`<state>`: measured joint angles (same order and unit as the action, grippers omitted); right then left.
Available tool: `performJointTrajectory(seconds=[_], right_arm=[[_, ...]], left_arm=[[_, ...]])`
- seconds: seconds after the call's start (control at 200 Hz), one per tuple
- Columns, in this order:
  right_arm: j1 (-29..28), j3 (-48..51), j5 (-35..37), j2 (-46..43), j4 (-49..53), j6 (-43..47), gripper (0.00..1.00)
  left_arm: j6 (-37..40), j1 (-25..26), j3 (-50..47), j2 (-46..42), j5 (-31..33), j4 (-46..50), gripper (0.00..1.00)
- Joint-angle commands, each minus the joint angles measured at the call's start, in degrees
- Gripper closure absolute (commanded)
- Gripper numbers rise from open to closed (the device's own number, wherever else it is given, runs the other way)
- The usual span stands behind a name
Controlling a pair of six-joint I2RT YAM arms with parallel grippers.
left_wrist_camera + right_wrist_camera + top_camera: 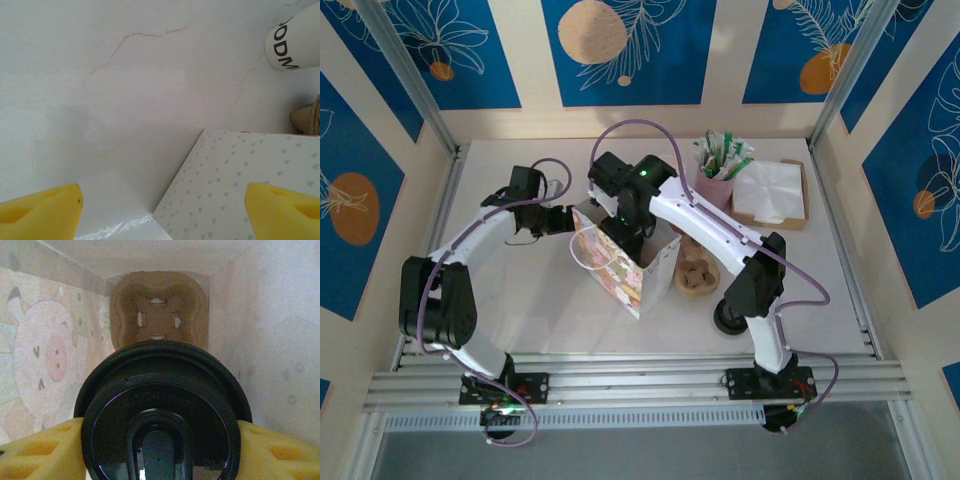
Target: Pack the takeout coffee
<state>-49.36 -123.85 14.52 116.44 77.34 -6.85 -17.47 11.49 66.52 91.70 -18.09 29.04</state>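
The takeout coffee (pixel 160 390) shows from above as a round black lid. My right gripper (pixel 160 440) is shut on it, with a yellow pad on each side. It hangs inside the patterned paper bag (pixel 620 278), over a brown cardboard cup holder (pixel 157 315) on the bag's floor. From above, my right gripper (pixel 628 238) reaches down into the bag's open top. My left gripper (pixel 567 218) stands open at the bag's left side. Its yellow fingertips (pixel 45 210) are spread wide over the table and the heart-dotted bag panel (pixel 240 185), holding nothing.
A pink cup of sachets and sticks (pixel 720 175) and a tray of white napkins (pixel 770 192) stand at the back right. Brown cardboard pieces (pixel 697 275) lie right of the bag. A white cup with black lettering (pixel 295 42) stands near the bag.
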Motion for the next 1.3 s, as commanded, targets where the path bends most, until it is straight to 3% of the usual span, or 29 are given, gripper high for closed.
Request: performJointTrajectory(seconds=[0.0,0.67,1.296], right_arm=[[-0.29,1.44,-1.39,-1.13,-2.95,0.08,0.44],[-0.75,13.00,-1.30,-0.66,-10.71,-0.81,0.46],[-1.53,6.99,3.32,-2.59,-10.31,-1.06,0.45]], left_arm=[[0.16,-0.28,1.24,0.67,0.55,1.72,0.16],[-0.02,-0.29,1.60,1.81,1.40,2.49,0.16],[0.51,-0.28,1.84,2.50,3.06,3.22,0.16]])
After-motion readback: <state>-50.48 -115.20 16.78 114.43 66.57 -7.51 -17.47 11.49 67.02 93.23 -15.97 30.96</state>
